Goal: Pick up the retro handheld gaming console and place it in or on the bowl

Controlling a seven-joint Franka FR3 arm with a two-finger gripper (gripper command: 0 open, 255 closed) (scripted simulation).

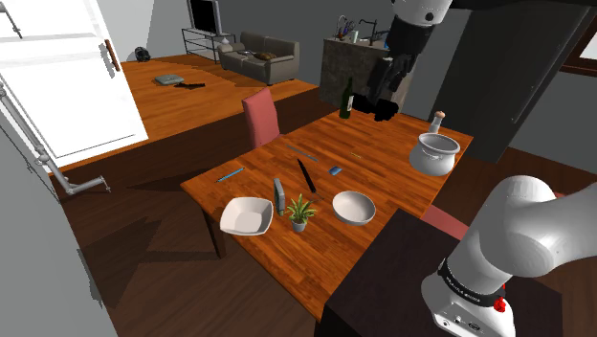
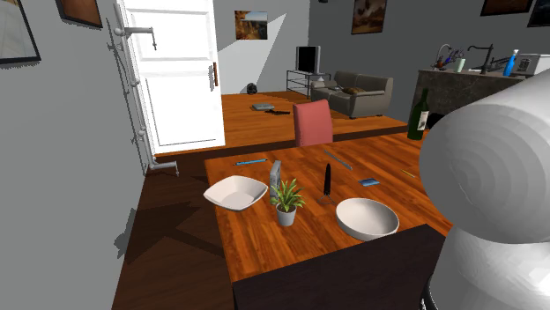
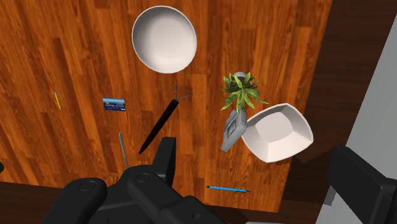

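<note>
Hovering high over the tabletop's point(image 1: 311, 257) far end, well away from the plant point(image 1: 299, 212), with the hand point(image 1: 383, 103) released, fingers spread wide apart. Standing upright on its edge just beside the plant: the grey console point(image 1: 278, 195), set between plant and square bowl point(image 1: 246, 215); touching either or not, cannot tell. Sitting on the plant's other side, near it: a round bowl point(image 1: 354, 207), white, rim up. Lying flat beyond the plant, toward the chair point(image 1: 260, 117): a slim black stick point(image 1: 305, 174), and past that a small blue card point(image 1: 336, 170). Resting farther from the plant, past the console, near the tabletop's edge: a blue pen point(image 1: 230, 174). Standing at the far end, well apart from the plant: a dark bottle point(image 1: 345, 99) and a pale pot point(image 1: 435, 153).
</note>
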